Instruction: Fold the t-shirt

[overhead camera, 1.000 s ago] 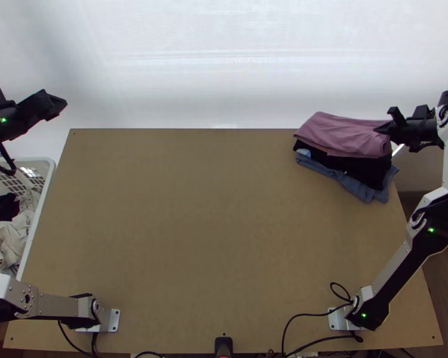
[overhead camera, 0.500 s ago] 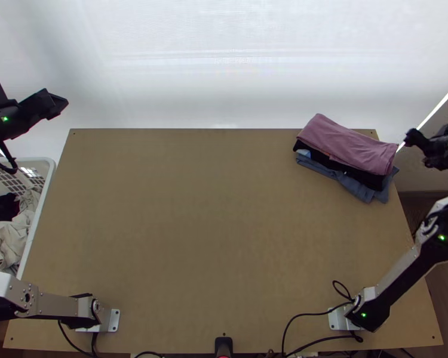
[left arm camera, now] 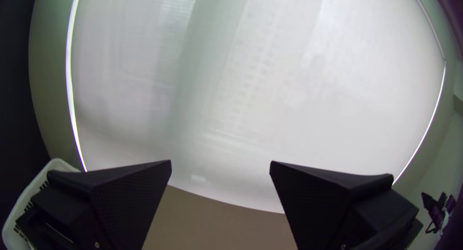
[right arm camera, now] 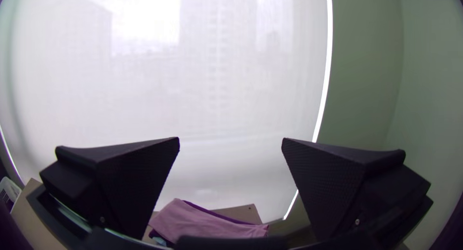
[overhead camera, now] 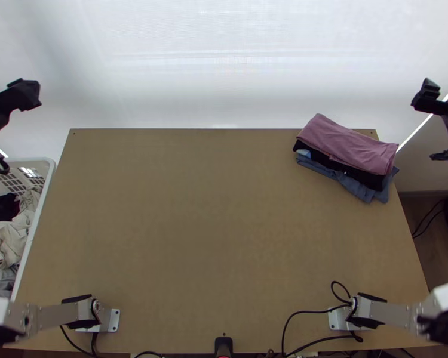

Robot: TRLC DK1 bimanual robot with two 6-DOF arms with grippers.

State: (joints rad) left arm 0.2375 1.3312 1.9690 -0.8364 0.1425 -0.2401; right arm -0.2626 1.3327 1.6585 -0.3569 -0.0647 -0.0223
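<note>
Cloth (overhead camera: 346, 143), mauve and folded, may slip if your right pincer (right arm camera: 230, 138), gaping near it, snags it; your left pincer (left arm camera: 220, 163) gapes too.

Can read no text, label or brand in any view. Can make out no number or sign either.

The wooden table (overhead camera: 206, 227) carries a stack of folded clothes (overhead camera: 350, 145) near its far right corner, and black cables (overhead camera: 310, 314).
</note>
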